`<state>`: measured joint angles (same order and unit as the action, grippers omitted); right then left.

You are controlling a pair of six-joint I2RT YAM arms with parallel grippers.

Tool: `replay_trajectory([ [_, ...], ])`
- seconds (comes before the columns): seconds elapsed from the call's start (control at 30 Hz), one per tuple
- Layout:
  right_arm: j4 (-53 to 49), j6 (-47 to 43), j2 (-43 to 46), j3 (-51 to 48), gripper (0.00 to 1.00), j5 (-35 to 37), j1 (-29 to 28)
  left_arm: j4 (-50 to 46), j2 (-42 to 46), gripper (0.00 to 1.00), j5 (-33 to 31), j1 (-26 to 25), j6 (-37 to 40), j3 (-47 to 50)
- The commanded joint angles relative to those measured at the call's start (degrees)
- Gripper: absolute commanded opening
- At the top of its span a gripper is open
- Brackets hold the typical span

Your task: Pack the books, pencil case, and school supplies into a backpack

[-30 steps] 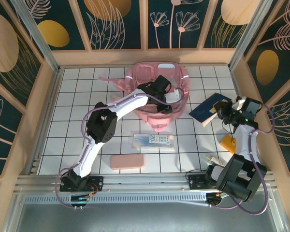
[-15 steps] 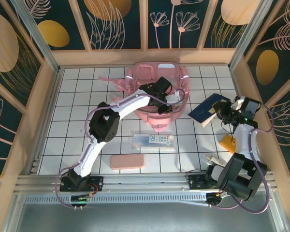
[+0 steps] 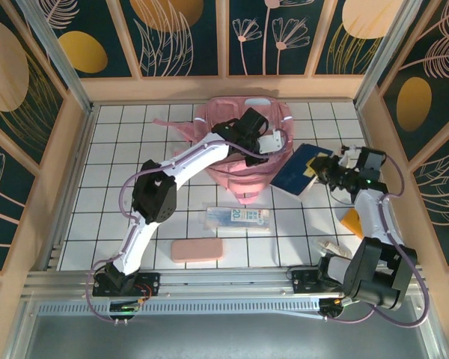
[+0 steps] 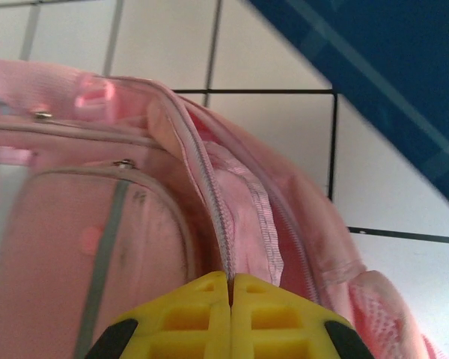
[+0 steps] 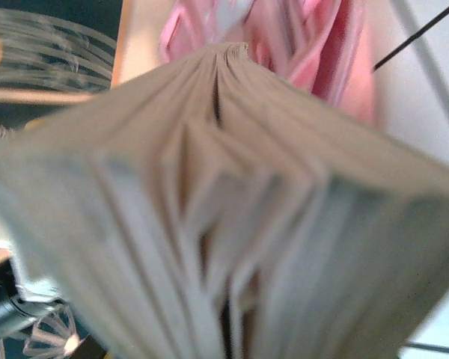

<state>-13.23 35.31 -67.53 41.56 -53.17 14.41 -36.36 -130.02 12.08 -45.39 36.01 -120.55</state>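
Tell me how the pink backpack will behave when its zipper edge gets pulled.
Probably floppy: the backpack wall creases and sags around the zipper. Thin and likely light, it may slide on the smooth tiles rather than open.

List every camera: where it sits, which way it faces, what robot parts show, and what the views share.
Top external: above and behind the bases, looking down on the table; both arms, left pincer at the backpack, right pincer holding the book.
Left wrist: on the left arm, facing the backpack's zip; yellow fingertips shut on it.
Right wrist: on the right arm, facing the book's page edges, backpack beyond.
Shared: backpack and book appear in all three.
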Motion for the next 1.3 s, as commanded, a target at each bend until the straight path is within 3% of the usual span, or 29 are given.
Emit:
replay_trajectory([
  [0.0,4.1,3.0,-0.6,-1.9,0.0,-7.0,-2.9,6.6,6.4,0.0,-10.8,-1.5,0.8,-2.6],
  [0.13,13.8,9.5,-1.3,-6.0,0.0,-10.2,-4.7,15.9,10.9,0.0,-18.7,-2.6,-0.2,-0.8],
  [0.33,26.1,16.9,-5.8,-7.1,0.0,-8.6,-12.9,23.7,15.1,0.0,-21.4,-5.1,6.0,2.4],
  [0.5,39.2,25.4,-9.1,-7.3,0.0,-0.5,-17.5,27.4,16.8,0.0,-25.5,-7.5,9.4,3.4],
  [0.77,55.7,33.8,-24.9,0.0,0.0,4.1,-21.2,31.9,19.1,0.0,-26.3,-9.2,9.1,5.2],
  [1.13,59.0,26.0,-44.3,11.5,0.0,4.4,-23.0,34.9,22.2,0.0,-26.7,-10.6,10.8,9.5],
  [1.17,56.9,24.6,-44.8,12.5,0.04,4.9,-23.0,35.2,22.5,0.0,-26.8,-10.6,10.8,10.0],
  [1.23,51.2,21.4,-45.2,14.0,0.23,6.9,-23.1,35.8,23.1,0.0,-27.0,-10.5,10.7,11.2],
  [1.27,49.3,20.6,-45.3,14.3,0.28,8.0,-23.1,36.2,23.2,0.0,-27.2,-10.6,10.5,11.7],
])
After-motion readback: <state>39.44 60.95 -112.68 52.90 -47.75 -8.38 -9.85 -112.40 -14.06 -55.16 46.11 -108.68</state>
